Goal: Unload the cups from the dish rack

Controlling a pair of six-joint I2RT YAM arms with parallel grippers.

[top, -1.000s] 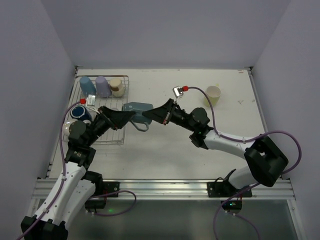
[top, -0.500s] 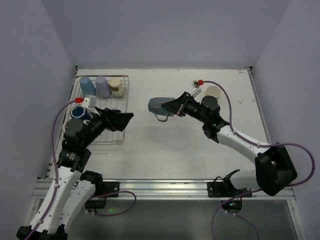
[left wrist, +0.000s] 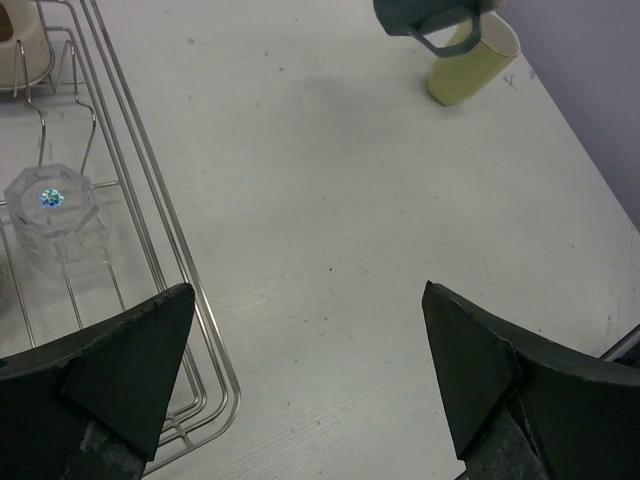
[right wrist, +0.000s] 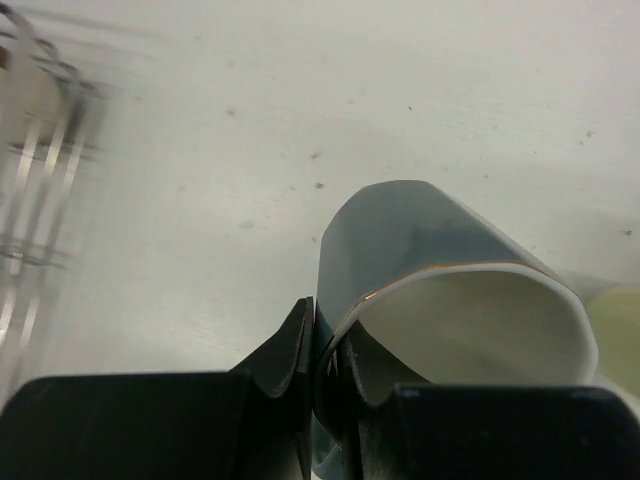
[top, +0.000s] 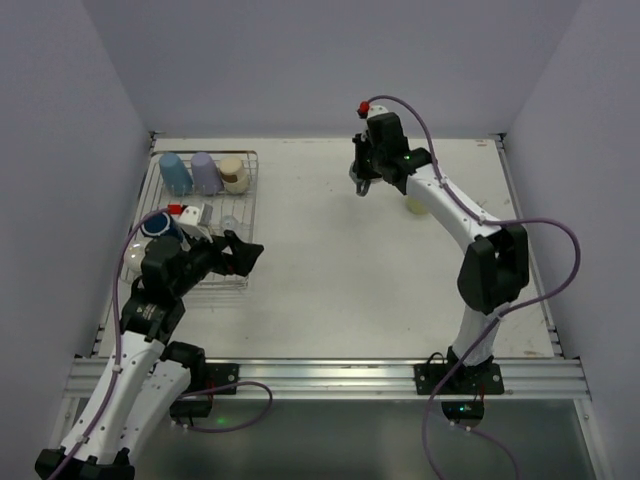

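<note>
The dish rack stands at the back left and holds a light blue cup, a lavender cup, a beige cup, a navy mug and an upturned clear glass. My right gripper is shut on the wall of the grey mug, held at the table's back beside the pale yellow-green cup. My left gripper is open and empty, over the table just right of the rack's near corner. The orange-inside cup is hidden.
The rack's wire side runs just left of my left gripper. The right arm stretches across the right half of the table to the back wall. Side walls close in the table on both sides.
My right gripper has carried the grey mug from the table's middle to the back, next to the yellow-green cup. My left gripper has drawn back toward the rack's near corner, still open.
</note>
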